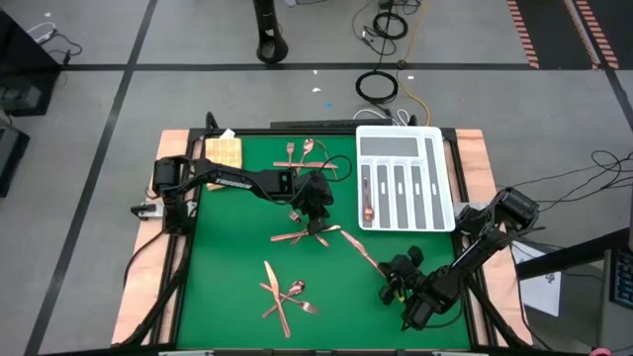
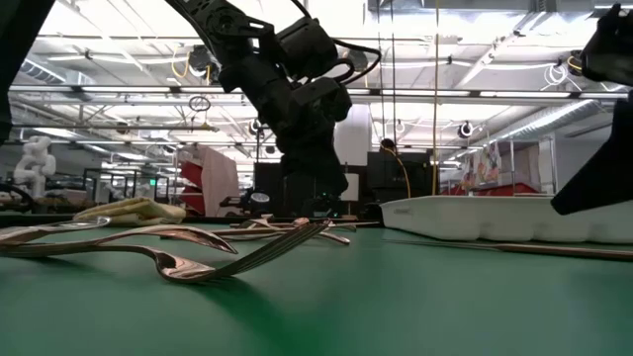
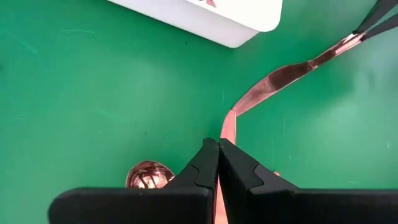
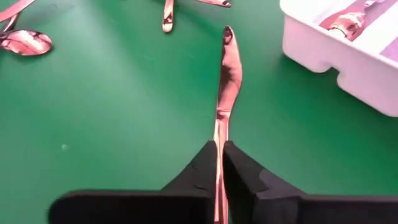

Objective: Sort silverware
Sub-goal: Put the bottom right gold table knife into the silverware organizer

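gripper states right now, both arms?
Left gripper: shut, whether on a piece of silverware or on nothing is unclear.
Right gripper: shut on a knife handle.

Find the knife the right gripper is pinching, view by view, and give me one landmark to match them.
High view: knife right of centre, angling from the pile toward the right gripper.
Low view: probably the thin strip below the tray; not certain.
Left wrist view: knife reaching to the far fingers.
Right wrist view: knife running out from the shut fingers.
Landmark: the white tray.
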`<state>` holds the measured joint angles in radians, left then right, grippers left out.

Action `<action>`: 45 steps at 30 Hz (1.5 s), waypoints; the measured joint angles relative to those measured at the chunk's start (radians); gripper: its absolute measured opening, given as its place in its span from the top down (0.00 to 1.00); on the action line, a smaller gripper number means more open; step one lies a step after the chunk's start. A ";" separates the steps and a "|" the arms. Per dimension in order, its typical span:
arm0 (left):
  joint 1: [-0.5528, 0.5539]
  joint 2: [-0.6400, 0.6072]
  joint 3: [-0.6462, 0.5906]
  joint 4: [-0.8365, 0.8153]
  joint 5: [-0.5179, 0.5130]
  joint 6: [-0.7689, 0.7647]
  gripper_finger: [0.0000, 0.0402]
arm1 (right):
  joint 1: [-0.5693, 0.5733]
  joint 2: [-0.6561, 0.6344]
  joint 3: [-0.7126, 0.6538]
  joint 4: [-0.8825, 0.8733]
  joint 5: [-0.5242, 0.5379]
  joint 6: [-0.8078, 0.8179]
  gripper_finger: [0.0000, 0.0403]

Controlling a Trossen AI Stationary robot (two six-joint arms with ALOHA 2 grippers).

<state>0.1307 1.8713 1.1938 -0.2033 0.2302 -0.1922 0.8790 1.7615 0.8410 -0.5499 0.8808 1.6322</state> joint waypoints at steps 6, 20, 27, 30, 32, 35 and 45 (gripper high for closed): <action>0.000 0.000 0.000 0.003 0.000 0.025 0.96 | 0.032 0.043 0.002 0.057 0.000 -0.016 0.69; 0.000 0.000 0.000 0.007 -0.010 0.017 0.96 | 0.152 0.294 0.007 0.053 0.137 0.302 0.48; 0.000 0.000 0.000 0.009 -0.052 0.017 0.96 | 0.197 0.376 0.023 0.049 0.224 0.266 0.49; 0.000 0.000 0.000 0.009 -0.052 0.015 0.96 | 0.195 0.377 0.026 0.045 0.224 0.263 0.50; 0.000 0.000 0.000 0.005 -0.052 0.014 0.96 | 0.190 0.377 0.026 0.042 0.224 0.270 0.51; 0.000 0.000 0.000 0.004 -0.052 0.014 0.96 | 0.186 0.377 0.032 0.036 0.224 0.278 0.56; 0.000 0.000 0.000 0.006 -0.053 0.014 0.96 | 0.182 0.379 0.047 0.018 0.227 0.302 0.95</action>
<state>0.1307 1.8713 1.1938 -0.1978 0.1776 -0.1780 1.0615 2.1407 0.8877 -0.5318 1.1074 1.9345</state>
